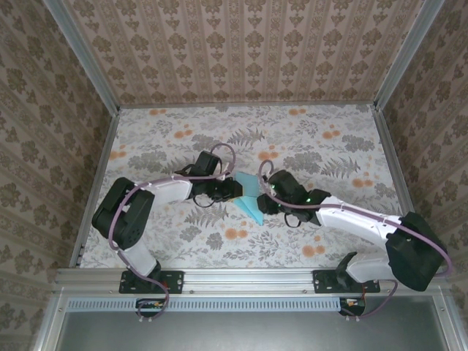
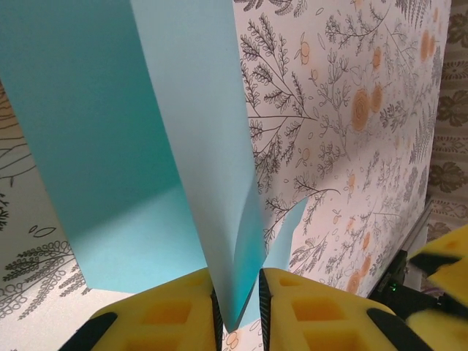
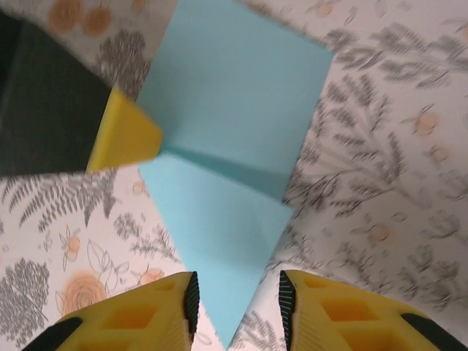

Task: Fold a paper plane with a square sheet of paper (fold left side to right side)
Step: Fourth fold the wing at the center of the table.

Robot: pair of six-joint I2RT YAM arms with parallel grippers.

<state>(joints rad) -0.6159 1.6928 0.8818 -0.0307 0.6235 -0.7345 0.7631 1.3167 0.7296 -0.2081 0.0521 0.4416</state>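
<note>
The square sheet of paper (image 1: 251, 200) is light cyan and lies mid-table, creased into a pointed shape. My left gripper (image 1: 234, 189) is at its left side. In the left wrist view a raised fold of the paper (image 2: 208, 161) stands up between the yellow fingers, and the left gripper (image 2: 239, 307) is partly open around it. My right gripper (image 1: 265, 197) is at the paper's right side. In the right wrist view it (image 3: 238, 307) is open, with the paper's pointed tip (image 3: 223, 234) lying flat on the table between its fingers, touching neither pad.
The table (image 1: 183, 139) wears a floral cloth and is walled in by patterned panels with metal rails (image 1: 95, 190). One of the left gripper's fingers (image 3: 124, 135) shows at the paper's far edge in the right wrist view. The two grippers stand close, facing each other.
</note>
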